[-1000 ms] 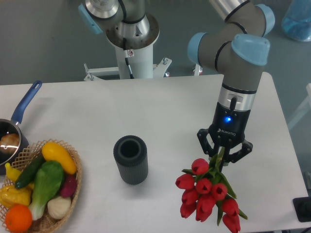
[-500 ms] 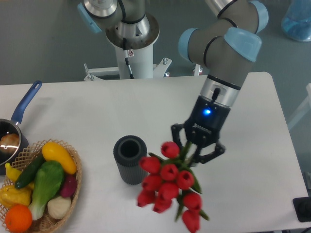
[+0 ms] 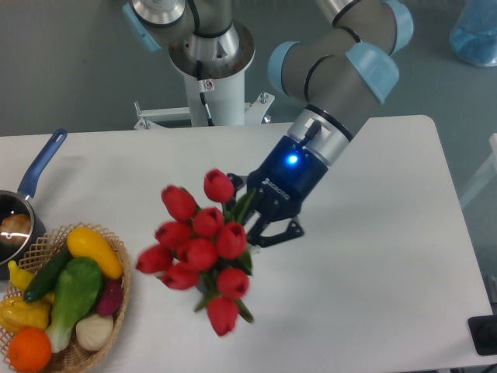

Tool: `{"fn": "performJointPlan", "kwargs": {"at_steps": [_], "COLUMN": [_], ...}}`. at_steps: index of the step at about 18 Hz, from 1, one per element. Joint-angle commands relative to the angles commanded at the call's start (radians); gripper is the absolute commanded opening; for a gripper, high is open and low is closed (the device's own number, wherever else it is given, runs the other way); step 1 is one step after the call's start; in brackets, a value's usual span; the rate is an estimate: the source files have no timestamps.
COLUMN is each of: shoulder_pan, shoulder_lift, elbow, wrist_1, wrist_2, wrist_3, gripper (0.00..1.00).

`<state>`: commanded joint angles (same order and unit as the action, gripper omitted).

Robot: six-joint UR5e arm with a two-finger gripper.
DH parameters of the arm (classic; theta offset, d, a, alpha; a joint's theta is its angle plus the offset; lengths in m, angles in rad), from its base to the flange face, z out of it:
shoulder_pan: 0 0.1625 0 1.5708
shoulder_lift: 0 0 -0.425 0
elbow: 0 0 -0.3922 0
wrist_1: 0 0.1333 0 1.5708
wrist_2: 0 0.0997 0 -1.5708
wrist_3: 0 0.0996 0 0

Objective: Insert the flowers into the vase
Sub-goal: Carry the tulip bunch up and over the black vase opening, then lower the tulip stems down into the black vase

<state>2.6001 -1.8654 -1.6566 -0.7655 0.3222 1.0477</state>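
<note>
- Gripper (image 3: 255, 211) closed on the green stems of the flowers (image 3: 200, 249), jaws clamped around the bunch just behind the heads.
- Arm tilted, reaching down and to the left from the upper right, blue light lit on the wrist.
- Red tulip heads fanned out in front of the camera, above the middle of the table (image 3: 388, 256), slightly blurred.
- Vase almost wholly hidden behind the bunch; only a dark sliver under the lower heads, too little to place exactly.
- Wicker basket (image 3: 116, 307) of fruit and vegetables at lower left, just beside the leftmost tulip head.
- Blue-handled saucepan (image 3: 31, 183) at the left edge, behind the basket.
</note>
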Motion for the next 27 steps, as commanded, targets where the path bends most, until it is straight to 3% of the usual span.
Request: {"fn": "performJointPlan", "kwargs": {"at_steps": [6, 12, 15, 27], "shoulder_pan": [0.018, 0.031, 0.049, 0.051], "shoulder_lift": [0.026, 0.035, 0.032, 0.026], "elbow": [-0.052, -0.107, -0.12, -0.134], "wrist_1": [0.002, 0.002, 0.002, 0.002], "wrist_2": [-0.092, -0.115, -0.207, -0.233], "wrist_3": [0.011, 0.075, 0.083, 0.13], "gripper": [0.13, 0.12, 0.12, 0.12]}}
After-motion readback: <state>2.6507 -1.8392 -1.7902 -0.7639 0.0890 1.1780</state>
